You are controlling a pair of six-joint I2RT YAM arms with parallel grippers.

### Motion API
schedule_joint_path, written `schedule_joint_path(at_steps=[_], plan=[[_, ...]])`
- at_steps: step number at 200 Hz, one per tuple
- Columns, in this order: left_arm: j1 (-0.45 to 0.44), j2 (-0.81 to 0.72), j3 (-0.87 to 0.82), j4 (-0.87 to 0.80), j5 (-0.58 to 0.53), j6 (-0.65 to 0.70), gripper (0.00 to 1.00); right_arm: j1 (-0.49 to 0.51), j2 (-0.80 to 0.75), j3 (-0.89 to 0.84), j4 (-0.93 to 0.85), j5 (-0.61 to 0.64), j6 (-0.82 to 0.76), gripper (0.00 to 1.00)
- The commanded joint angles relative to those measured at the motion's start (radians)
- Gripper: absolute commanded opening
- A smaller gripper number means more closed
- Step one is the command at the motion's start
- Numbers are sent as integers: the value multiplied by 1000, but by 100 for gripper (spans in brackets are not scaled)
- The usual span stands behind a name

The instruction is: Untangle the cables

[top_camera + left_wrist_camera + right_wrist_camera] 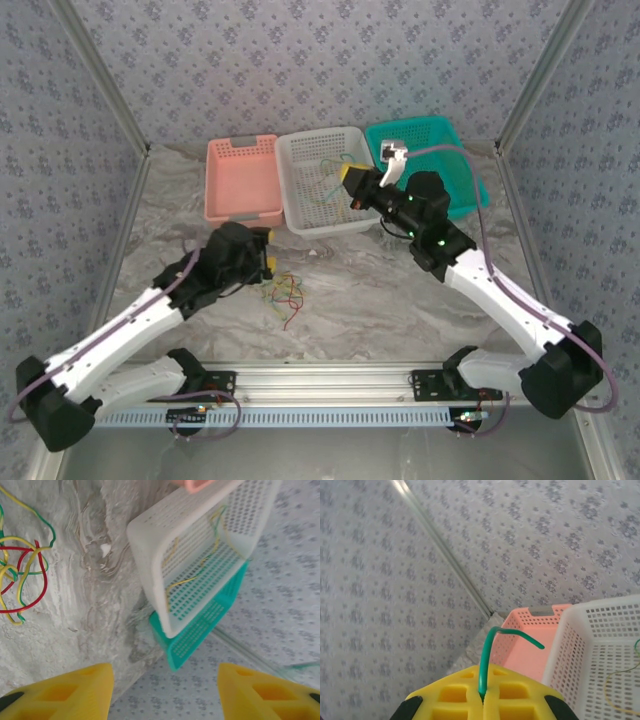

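Yellow, green and red cables (pixel 283 293) lie in a loose knot on the table (pixel 400 300), just beside the left end effector (pixel 264 250). In the left wrist view its jaws stand wide with nothing between them, and the knot sits off to one side, not under the fingers.

Centre: the white basket (pixel 320 185) holds a few thin yellow and green wires.

Right: the right end effector (pixel 350 178) hangs above that basket. Its pads are closed on one green wire (pixel 484 662), which stands up and curls over.

My reading: one freed wire is at drop-off, and the knot is not yet sorted.

Next I would lower the right arm into the basket and open low, since so light a wire may cling to the pads. After that the left arm needs a single strand at the knot's edge. The strands cross, so a pull may drag the whole bunch.
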Motion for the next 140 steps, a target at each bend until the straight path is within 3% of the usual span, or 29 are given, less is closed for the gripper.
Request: schedule_joint_path(at_steps=[1, 40, 64, 114, 125, 140], plan=[[51, -70, 112, -227, -34, 51, 57, 6, -45, 11, -144, -72, -215, 0], [137, 52, 324, -194, 98, 194, 57, 60, -37, 69, -274, -69, -422, 0], [133, 180, 389, -55, 218, 198, 57, 131, -5, 106, -322, -31, -522, 0], [107, 355, 468, 105, 287, 163, 57, 246, 55, 138, -319, 40, -591, 0], [97, 375, 471, 126, 291, 156, 53, 260, 66, 143, -318, 42, -596, 0], [91, 389, 473, 139, 292, 150, 41, 276, 80, 150, -319, 50, -599, 0]])
